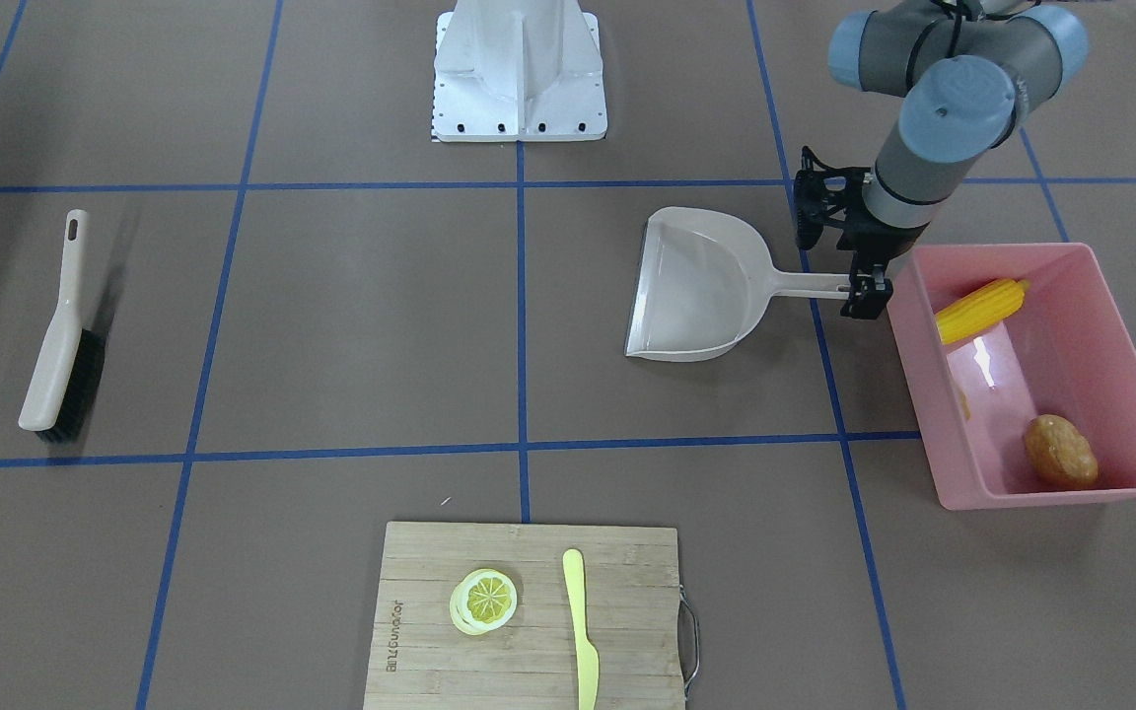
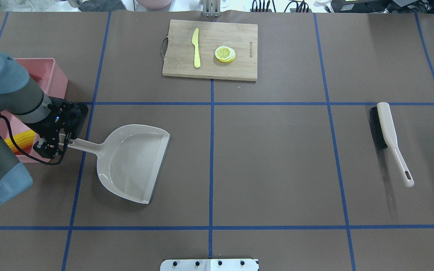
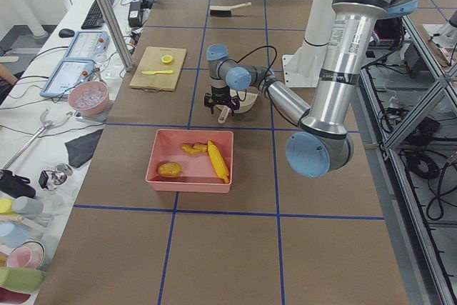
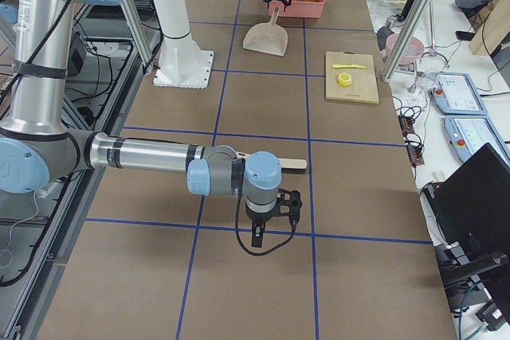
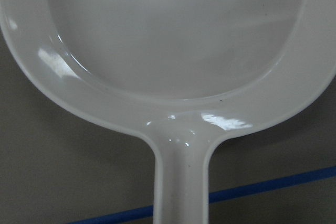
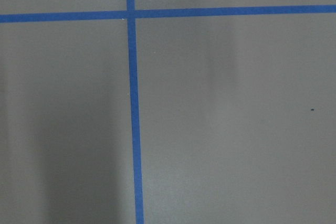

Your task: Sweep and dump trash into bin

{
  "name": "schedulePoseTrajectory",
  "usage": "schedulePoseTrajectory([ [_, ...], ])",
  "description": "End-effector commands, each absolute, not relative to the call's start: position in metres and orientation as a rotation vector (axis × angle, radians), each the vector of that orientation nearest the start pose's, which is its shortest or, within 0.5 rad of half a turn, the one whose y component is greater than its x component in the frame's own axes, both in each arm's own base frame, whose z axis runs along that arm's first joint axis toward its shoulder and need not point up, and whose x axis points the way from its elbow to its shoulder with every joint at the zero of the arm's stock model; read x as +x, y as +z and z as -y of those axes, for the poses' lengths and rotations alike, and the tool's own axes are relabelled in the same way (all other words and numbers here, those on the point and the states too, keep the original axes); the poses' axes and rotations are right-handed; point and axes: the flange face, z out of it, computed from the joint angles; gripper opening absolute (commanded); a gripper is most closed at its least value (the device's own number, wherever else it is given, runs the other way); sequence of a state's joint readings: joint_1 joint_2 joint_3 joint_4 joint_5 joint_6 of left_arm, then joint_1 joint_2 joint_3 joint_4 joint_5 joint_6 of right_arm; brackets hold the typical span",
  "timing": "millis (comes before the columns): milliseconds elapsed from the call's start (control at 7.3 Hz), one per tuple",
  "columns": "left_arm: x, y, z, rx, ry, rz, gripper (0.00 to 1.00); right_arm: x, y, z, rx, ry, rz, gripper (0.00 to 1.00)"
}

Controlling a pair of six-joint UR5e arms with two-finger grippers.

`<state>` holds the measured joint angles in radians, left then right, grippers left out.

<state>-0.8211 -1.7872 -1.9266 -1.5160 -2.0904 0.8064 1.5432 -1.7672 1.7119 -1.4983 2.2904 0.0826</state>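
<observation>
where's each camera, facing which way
Front-facing: across table, faces base, left arm.
Overhead: behind base, looks down, left gripper at dustpan.
Exterior left: table's end, left arm near, bin.
Exterior right: opposite end, right gripper near.
Left wrist: onto dustpan; no gripper.
Right wrist: onto table; no gripper.
Front-facing, overhead share the brush.

1. In the overhead view, the table (image 2: 277,162) lies open across centre frame, between the dustpan (image 2: 132,162) at left and the brush (image 2: 390,141) at right.
2. The left edge is crowded: the left arm (image 2: 2,94) overhangs the bin (image 2: 53,75), just beside the dustpan's handle.
3. The cutting board (image 2: 209,49) blocks top centre.
</observation>
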Motion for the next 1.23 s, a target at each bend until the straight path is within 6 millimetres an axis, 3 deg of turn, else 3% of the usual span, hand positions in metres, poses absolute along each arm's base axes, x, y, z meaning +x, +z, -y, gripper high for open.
schedulePoseTrajectory([
  [0,0.251,0.380,0.486,0.600,1.499,-0.629,0.98,0.056,0.674,0.411,-0.023,0.045,0.719,1.00],
  [411,0.140,0.380,0.525,0.628,1.272,-0.646,0.98,0.056,0.674,0.411,-0.023,0.045,0.719,1.00],
  [685,0.082,0.381,0.540,0.506,1.011,-0.690,0.98,0.056,0.674,0.411,-0.023,0.045,0.719,1.00],
  [958,-0.002,0.422,0.556,0.442,0.772,-0.709,0.98,0.056,0.674,0.411,-0.023,0.045,0.719,1.00],
  [1095,-0.036,0.447,0.545,0.387,0.609,-0.731,0.98,0.056,0.674,0.411,-0.023,0.045,0.719,1.00],
])
